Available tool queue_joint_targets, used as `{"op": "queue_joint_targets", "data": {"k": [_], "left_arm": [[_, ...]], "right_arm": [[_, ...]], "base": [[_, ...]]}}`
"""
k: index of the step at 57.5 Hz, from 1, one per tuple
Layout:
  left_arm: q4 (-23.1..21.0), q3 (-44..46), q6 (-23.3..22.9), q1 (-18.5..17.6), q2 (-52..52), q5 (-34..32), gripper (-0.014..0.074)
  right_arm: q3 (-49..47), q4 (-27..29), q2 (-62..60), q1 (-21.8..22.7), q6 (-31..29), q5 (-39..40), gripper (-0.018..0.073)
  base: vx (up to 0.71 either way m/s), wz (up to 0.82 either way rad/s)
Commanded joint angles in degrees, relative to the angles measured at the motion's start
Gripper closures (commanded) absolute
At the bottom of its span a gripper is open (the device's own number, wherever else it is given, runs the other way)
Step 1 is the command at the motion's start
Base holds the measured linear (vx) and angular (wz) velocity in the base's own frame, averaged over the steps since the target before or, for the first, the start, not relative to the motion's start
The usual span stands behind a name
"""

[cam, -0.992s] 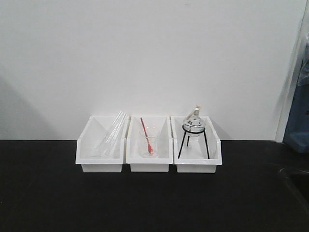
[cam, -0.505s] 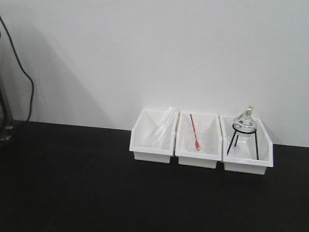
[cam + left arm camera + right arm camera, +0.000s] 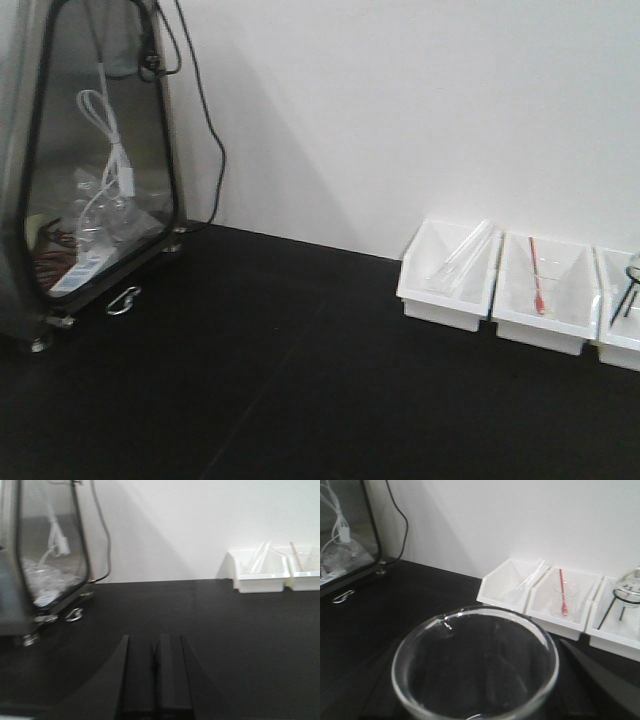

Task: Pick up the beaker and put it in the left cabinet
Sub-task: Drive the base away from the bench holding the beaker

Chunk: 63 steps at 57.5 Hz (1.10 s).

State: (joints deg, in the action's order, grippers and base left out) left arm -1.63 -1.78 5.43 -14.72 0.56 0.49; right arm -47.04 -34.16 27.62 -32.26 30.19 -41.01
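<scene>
Beaker: directly below my right wrist camera, mouth up, and its thick glass rim fills the lower middle of that view. The pour spout points to the upper left. The black tabletop shows through the glass. No shelf is under it.

Right fingers: dark wedges flank the beaker on both sides, closed in on the glass and grasping it. The contact points themselves are lost against the dark top.

Left fingers: two dark bars low over the tabletop, drawn together to a thin slit with nothing between them.

Beyond the beaker, three white bins stand in a row against the wall, touching side by side.
- Left bin: glass tubes leaning at a slant.
- Middle bin: a red rod.
- Right bin: a round flask on a black tripod. The front view cuts this bin at the frame edge.

Far left, well apart from the bins, a metal-framed case with a clear front stands on the tabletop.
- A white cable is coiled inside it.
- A black cable hangs down the wall just beside it.
- A small metal clip lies on the tabletop at its foot.
</scene>
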Motion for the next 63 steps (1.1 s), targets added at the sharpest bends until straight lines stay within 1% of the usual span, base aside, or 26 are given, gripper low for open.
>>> {"op": "queue_joint_targets", "data": {"k": [1, 39, 63], "left_arm": [[-0.5, -0.9, -0.2, -0.2, 1.1, -4.8, 0.0595], [-0.5, -0.9, -0.2, -0.2, 1.1, -4.8, 0.0595], [-0.5, -0.9, -0.2, -0.2, 1.1, -4.8, 0.0595]], "right_arm": [[-1.5, -2.1, 0.5, 0.2, -0.3, 4.1, 0.0564], [-1.5, -2.1, 0.5, 0.2, -0.3, 4.1, 0.0564], [-1.5, -2.1, 0.5, 0.2, -0.3, 4.1, 0.0564]], "base": [[-0.14, 0.55], [-0.14, 0.56], [-0.08, 0.76]]}}
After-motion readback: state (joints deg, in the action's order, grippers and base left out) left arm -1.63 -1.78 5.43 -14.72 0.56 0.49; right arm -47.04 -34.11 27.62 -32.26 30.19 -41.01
